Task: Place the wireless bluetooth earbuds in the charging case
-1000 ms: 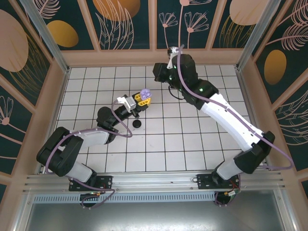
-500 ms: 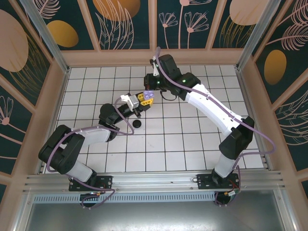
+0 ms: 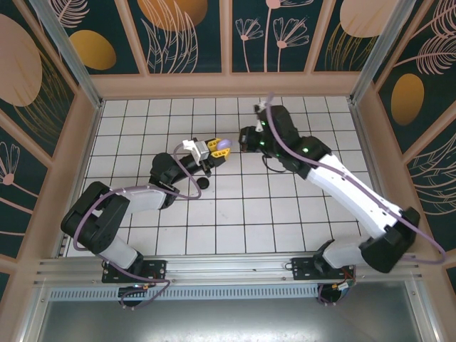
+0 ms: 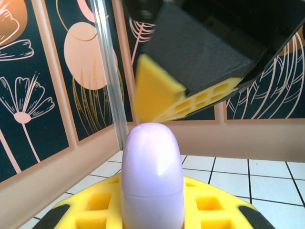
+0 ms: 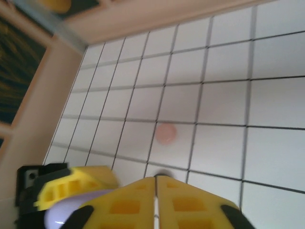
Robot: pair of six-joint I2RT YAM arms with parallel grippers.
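One lilac charging case (image 3: 224,145) is clamped in the left jaws, raised above the counter (image 3: 285,228) near its middle. There are two arms. The left arm (image 3: 135,201) reaches in from the left and the right arm (image 3: 342,187) bends over from the right, with the right jaws just beside the case and apart from it.

From above, one black disc (image 3: 203,182) lies on a tile near the left jaws, on their near side.

The left wrist view gives the case (image 4: 151,176) upright between yellow pads (image 4: 71,210), with a seam round its lower part. The right jaws' yellow pad (image 4: 152,90) sits blurred above it.

The right wrist view gives the right jaws together, their pads (image 5: 186,205) meeting at a hairline seam. Whether they pinch anything I cannot tell. This view adds one pink reflection (image 5: 166,133) on a tile beyond.
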